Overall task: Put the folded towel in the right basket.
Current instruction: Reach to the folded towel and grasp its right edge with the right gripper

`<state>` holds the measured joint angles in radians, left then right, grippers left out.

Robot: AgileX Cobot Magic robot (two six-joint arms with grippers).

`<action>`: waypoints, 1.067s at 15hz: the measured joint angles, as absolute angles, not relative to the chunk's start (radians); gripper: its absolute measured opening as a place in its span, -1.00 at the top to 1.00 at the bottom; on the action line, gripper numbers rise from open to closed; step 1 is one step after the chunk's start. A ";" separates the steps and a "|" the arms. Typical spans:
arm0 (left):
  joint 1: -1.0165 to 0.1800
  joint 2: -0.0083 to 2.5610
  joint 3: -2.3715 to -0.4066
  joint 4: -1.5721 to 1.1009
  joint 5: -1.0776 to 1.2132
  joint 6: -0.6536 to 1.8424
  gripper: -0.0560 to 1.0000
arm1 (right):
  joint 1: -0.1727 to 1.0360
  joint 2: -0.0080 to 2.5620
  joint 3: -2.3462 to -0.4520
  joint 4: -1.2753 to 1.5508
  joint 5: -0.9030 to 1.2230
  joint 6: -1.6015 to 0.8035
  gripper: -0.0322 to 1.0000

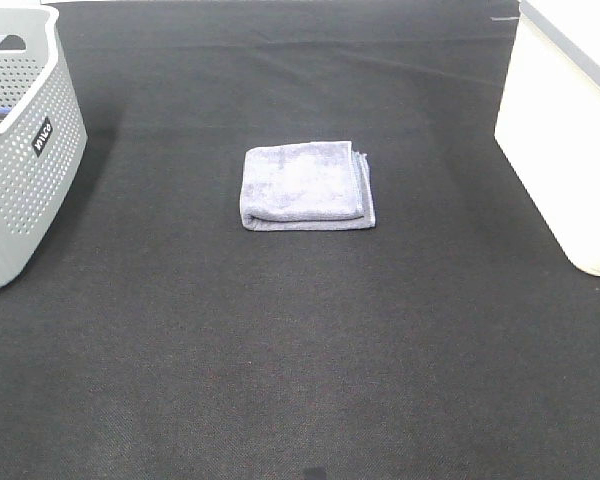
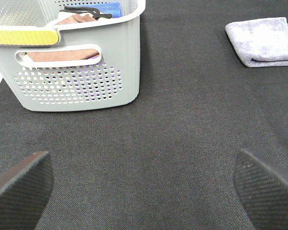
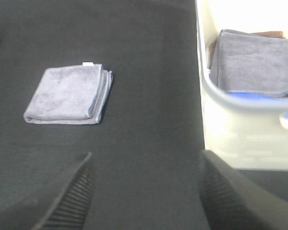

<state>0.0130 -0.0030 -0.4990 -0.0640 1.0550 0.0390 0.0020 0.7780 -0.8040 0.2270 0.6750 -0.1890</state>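
A folded grey-lilac towel [image 1: 306, 187] lies flat on the black mat in the middle of the table. It also shows in the left wrist view [image 2: 263, 41] and in the right wrist view [image 3: 68, 94]. The white right basket [image 1: 565, 130] stands at the right edge; in the right wrist view [image 3: 216, 124] it holds folded towels. Neither arm shows in the high view. My left gripper [image 2: 141, 184] is open and empty, well short of the towel. My right gripper [image 3: 144, 194] is open and empty, between the towel and the white basket.
A grey perforated basket [image 1: 25, 150] stands at the left edge; in the left wrist view [image 2: 77, 67] it holds folded cloths and a black item. The black mat [image 1: 300, 350] covers the whole table.
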 joint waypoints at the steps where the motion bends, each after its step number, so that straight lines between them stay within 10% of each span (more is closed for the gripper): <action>1: 0.013 -0.003 -0.499 -0.064 1.055 0.039 -0.94 | 0.002 0.870 -0.864 0.238 0.678 -0.217 -0.22; 16: 0.013 -0.003 -0.499 -0.064 1.055 0.039 -0.94 | 0.112 2.029 -1.795 0.452 1.003 -0.296 -0.19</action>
